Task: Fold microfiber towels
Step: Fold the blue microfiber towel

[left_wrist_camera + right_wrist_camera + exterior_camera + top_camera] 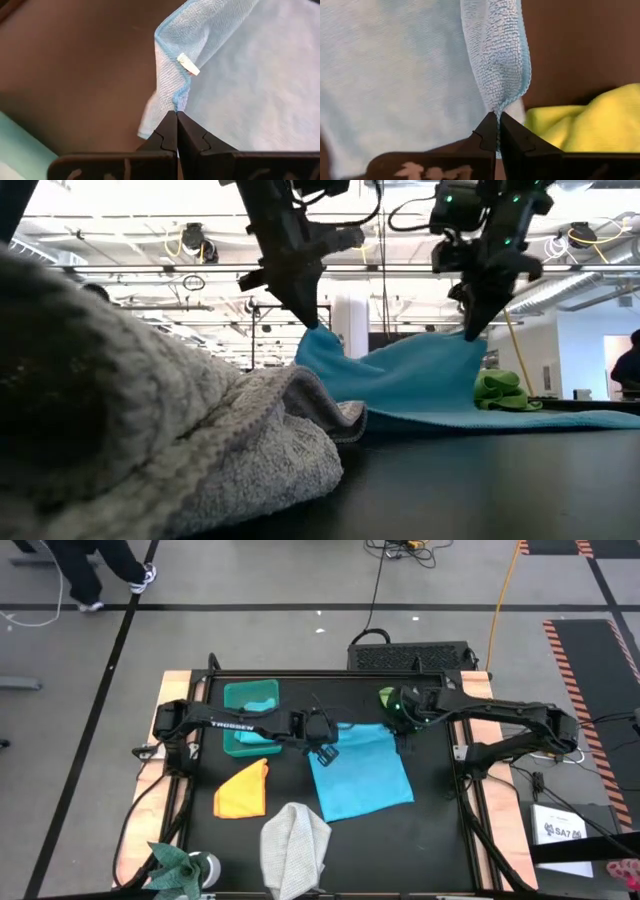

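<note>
Left end effector (318,327) and right end effector (470,338) each pinch a far corner of the light blue towel (362,776); lime green towel (388,700) just beside right one.

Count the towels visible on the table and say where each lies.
5: light blue towel at centre, pinched by both grippers; orange-yellow towel left of it; grey towel at front; lime green towel behind; teal towel in bin. Others may hide.

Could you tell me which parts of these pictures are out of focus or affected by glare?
Low view: the grey towel up close is blurred, and ceiling lights glare behind. Left wrist view: the light blue towel is soft farther off. High view: evenly lit.
</note>
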